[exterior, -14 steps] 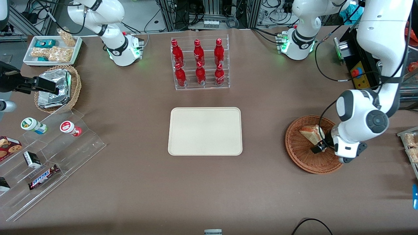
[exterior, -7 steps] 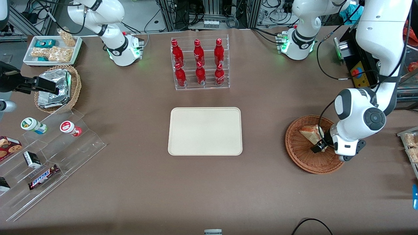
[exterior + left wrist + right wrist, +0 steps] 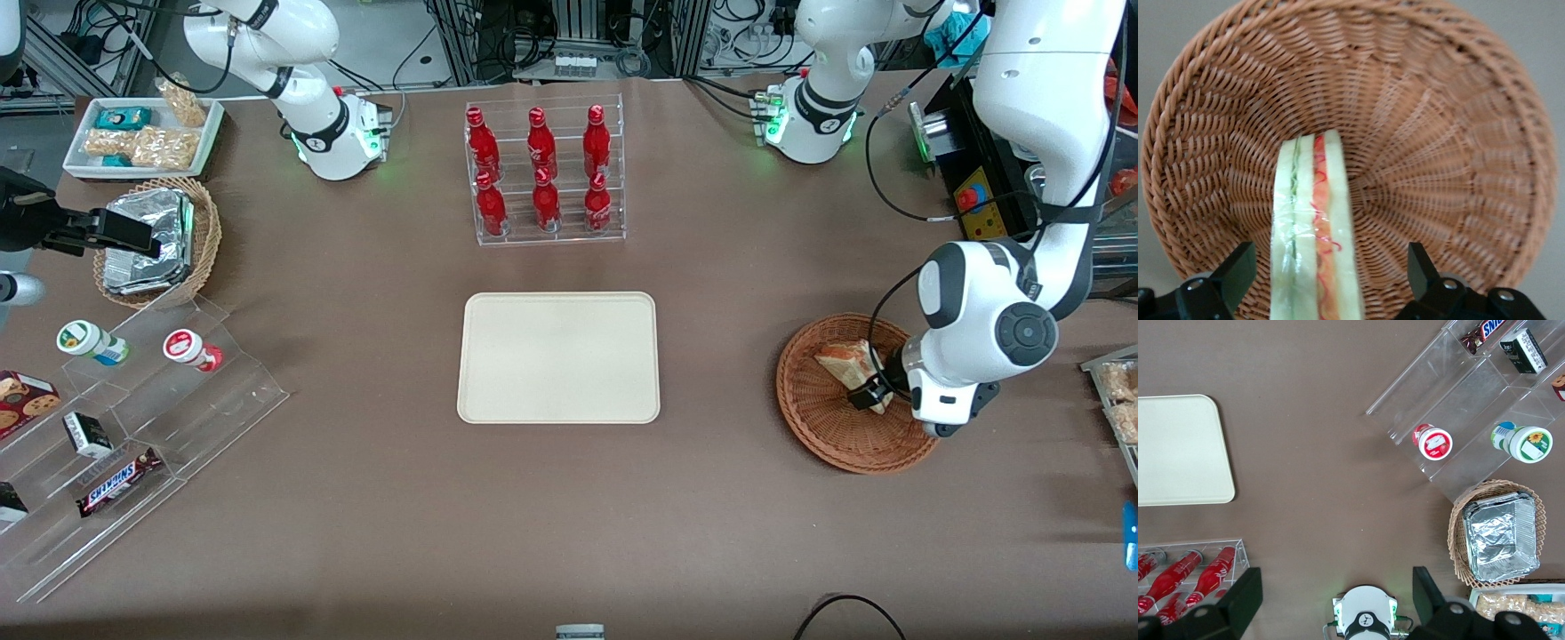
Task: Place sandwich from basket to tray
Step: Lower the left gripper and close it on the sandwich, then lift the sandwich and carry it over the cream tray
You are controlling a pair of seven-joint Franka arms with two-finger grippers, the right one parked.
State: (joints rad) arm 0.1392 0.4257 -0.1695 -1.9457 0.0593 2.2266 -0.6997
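Note:
The sandwich (image 3: 843, 362) (image 3: 1313, 227), a clear-wrapped wedge with pink-red filling, stands on edge in the reddish-brown wicker basket (image 3: 822, 431) (image 3: 1438, 133) toward the working arm's end of the table. My left gripper (image 3: 867, 391) (image 3: 1328, 267) is above the basket and open. Its black fingers (image 3: 1238, 273) straddle the sandwich, with a gap showing on each side. The cream tray (image 3: 558, 356) lies bare in the middle of the table, well apart from the basket.
A clear rack of red bottles (image 3: 544, 173) stands farther from the front camera than the tray. Toward the parked arm's end are a tan basket of foil packets (image 3: 156, 240), a white snack tray (image 3: 142, 133) and an acrylic stepped stand (image 3: 133, 418).
The working arm's wrist has shifted slightly over the basket, and the gripper has stayed open around the sandwich. The sandwich has not moved.

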